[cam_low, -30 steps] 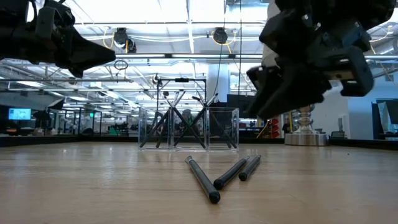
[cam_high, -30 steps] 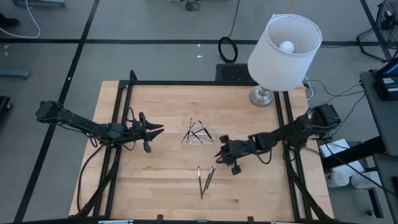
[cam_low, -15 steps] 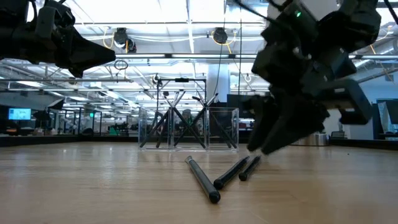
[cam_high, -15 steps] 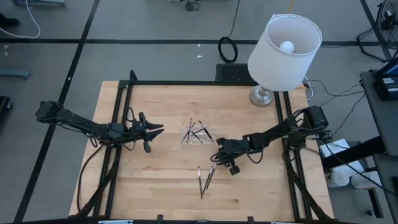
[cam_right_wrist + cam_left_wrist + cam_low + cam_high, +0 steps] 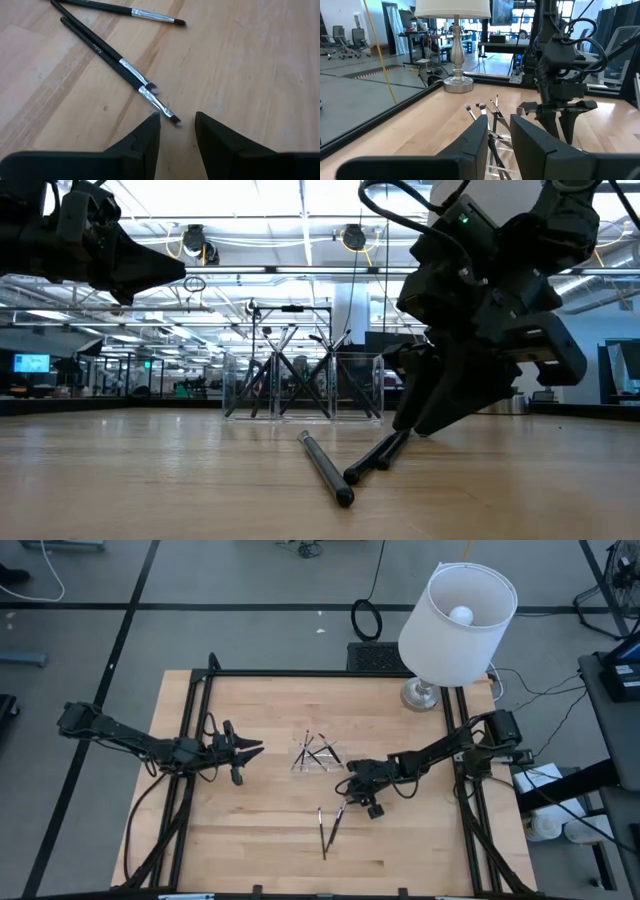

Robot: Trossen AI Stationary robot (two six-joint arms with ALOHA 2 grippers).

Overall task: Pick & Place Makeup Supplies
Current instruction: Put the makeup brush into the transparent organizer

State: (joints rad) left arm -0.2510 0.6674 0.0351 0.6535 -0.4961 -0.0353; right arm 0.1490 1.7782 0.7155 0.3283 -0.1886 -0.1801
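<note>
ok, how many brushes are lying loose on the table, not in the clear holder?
3. All lie on the wood in front of the clear holder: one long brush nearest the front edge, and two side by side, with the right gripper at their tips.

Wooden table top [image 5: 260, 830] was pale butcher-block, edged by a black metal frame [image 5: 300, 673]; a table lamp [image 5: 456, 620] with white drum shade and silvery base [image 5: 421, 695] stood at the far right corner; a small clear plastic tray [image 5: 316, 756] sat near the table's middle; a coiled black cable [image 5: 366, 618] lay on the grey floor beyond the table.
</note>
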